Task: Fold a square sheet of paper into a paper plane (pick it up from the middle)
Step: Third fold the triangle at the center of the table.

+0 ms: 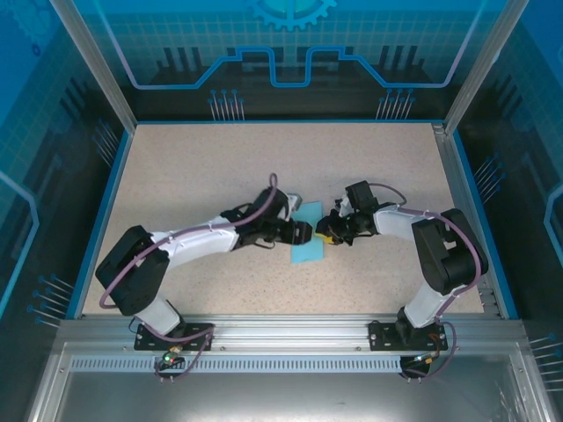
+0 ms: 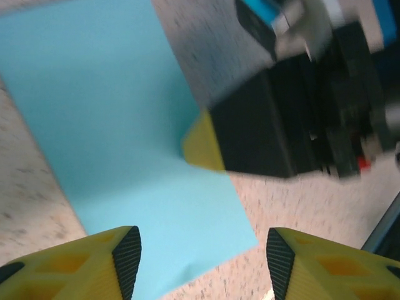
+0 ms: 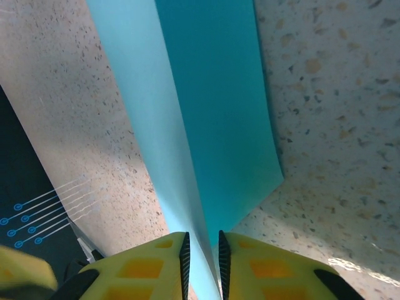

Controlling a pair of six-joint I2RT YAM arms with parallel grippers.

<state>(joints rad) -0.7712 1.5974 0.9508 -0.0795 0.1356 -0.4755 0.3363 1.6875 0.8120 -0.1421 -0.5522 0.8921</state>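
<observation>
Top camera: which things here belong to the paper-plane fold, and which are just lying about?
Job: square sheet of paper, one edge raised; right gripper, pinching that edge; left gripper, open over the sheet.
Just there: speckled table; blue enclosure panels.

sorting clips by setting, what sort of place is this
Most likely a purpose-built robot test cell, not a home or factory floor: a speckled tabletop fenced by aluminium frame posts, blue circuit-pattern wall panels, and a left arm and right arm bolted to a metal rail at the near edge.
</observation>
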